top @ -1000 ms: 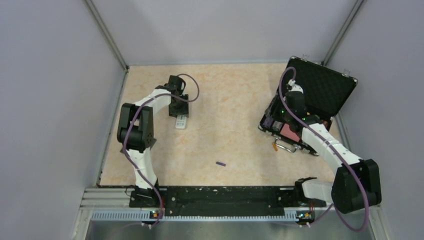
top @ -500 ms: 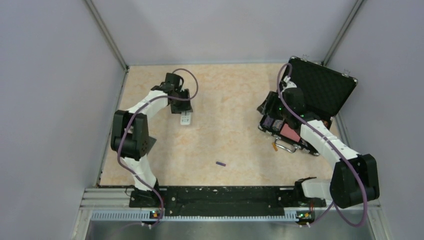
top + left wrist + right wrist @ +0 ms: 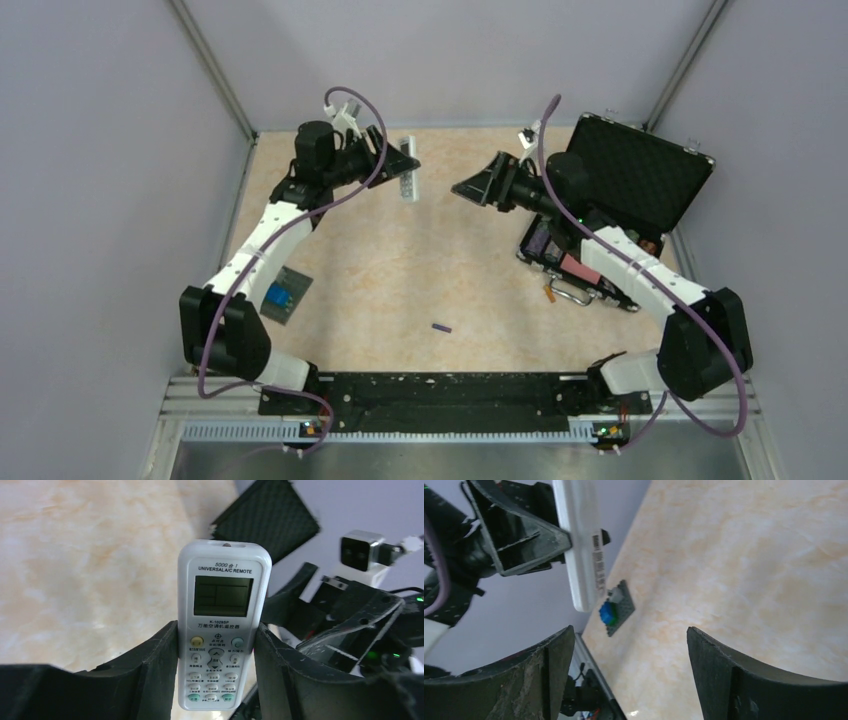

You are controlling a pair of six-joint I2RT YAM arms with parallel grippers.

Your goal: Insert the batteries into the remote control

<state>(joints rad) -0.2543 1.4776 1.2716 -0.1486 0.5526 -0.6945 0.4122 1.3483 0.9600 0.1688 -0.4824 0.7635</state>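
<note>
The left pincer [image 3: 216, 630] is clamped on the remote control [image 3: 222, 620]. Its two jaws press the long edges of the lower, button-covered half, and the display end stands free above them. The remote is held up off the bench [image 3: 470, 280], button face toward the left wrist camera.

The right pincer [image 3: 629, 630] faces the remote from its right side, close but apart from it. Its jaws are spread wide with nothing between them.

The likeliest trouble seems to be the grip. Smooth plastic is pinched only at the edges and low down, so any push from the right pincer on the back could pivot the remote or slide it out onto the bench. The two pincers also point at each other at close range, so a misjudged approach could knock them together.

Whether the battery bay on the back is open cannot be told. One battery [image 3: 441, 327], dark purple, lies on the bench well on the arm-base side of the remote, and neither pincer holds it. Being round, it may roll when nudged.

A dark card [image 3: 283, 296] with a blue patch lies to the remote's left and nearer the bases. An open black case [image 3: 640, 175] stands to its right.

The remote's face reads "5000 合 1", "UNIVERSAL A/C REMOTE", "K-1029SP" and "万能空调机遥控器". A small label seen from the right wrist is unreadable.
</note>
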